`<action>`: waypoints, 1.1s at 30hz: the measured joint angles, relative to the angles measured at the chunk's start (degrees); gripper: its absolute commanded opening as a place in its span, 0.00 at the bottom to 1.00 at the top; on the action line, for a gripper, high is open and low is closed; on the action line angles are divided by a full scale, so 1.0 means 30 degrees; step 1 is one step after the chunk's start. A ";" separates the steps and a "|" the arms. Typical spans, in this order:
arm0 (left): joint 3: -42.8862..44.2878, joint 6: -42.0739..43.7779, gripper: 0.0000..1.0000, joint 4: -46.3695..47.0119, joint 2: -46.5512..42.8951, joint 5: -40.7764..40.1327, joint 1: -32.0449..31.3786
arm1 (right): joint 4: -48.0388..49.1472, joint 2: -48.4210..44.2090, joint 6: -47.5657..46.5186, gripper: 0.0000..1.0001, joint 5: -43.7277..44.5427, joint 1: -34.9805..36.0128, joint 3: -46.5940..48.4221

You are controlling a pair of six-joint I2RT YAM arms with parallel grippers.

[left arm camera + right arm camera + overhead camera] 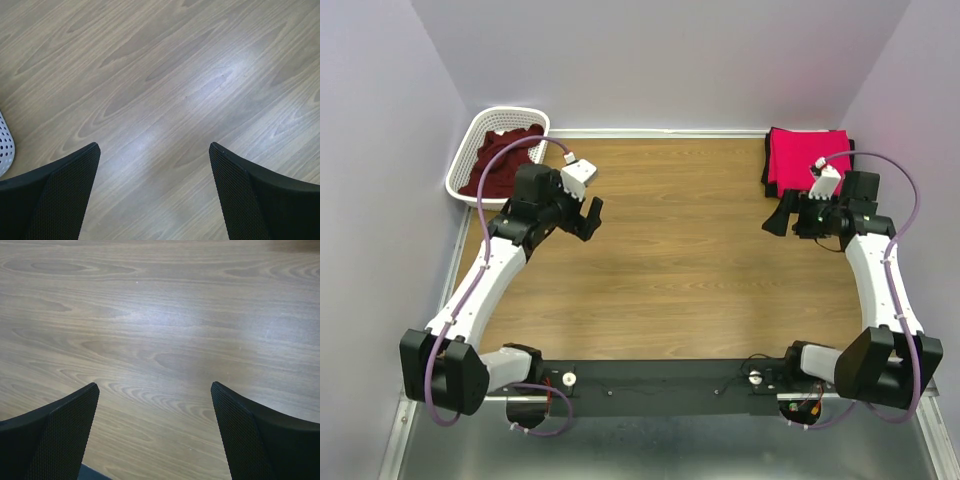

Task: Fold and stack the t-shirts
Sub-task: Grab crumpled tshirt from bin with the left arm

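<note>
While I watch from above, the maroon shirt (505, 160) lies bunched in the white basket (463, 157) at the far left corner of the table (680, 250), part of it sunk below the rim. The pink-red shirt (808, 158) lies folded at the far right corner on a black shirt (769, 172), of which only a strip along the edges shows. My left gripper (592, 222) hangs over bare wood just in front of the basket, jaws spread wide and holding nothing. The right gripper (778, 213) hangs just in front of the stack, equally wide and empty, and its wrist covers the stack's near edge.

On the left wrist camera, both black fingers (55, 195) are cut off by the bottom edge, with only wood grain between them. A cropped sliver of the perforated basket (5, 145) sits at the left edge.

On the right wrist camera, the fingers (270, 440) stand just as far apart over wood. A dark blur (295, 245) in the top right corner is too soft for me to make out.
</note>
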 measured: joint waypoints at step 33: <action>2.4516 0.1523 0.98 -0.4233 2.1821 -0.2739 0.8626 | 0.0306 0.1224 -0.0219 1.00 0.0576 0.0007 -0.0911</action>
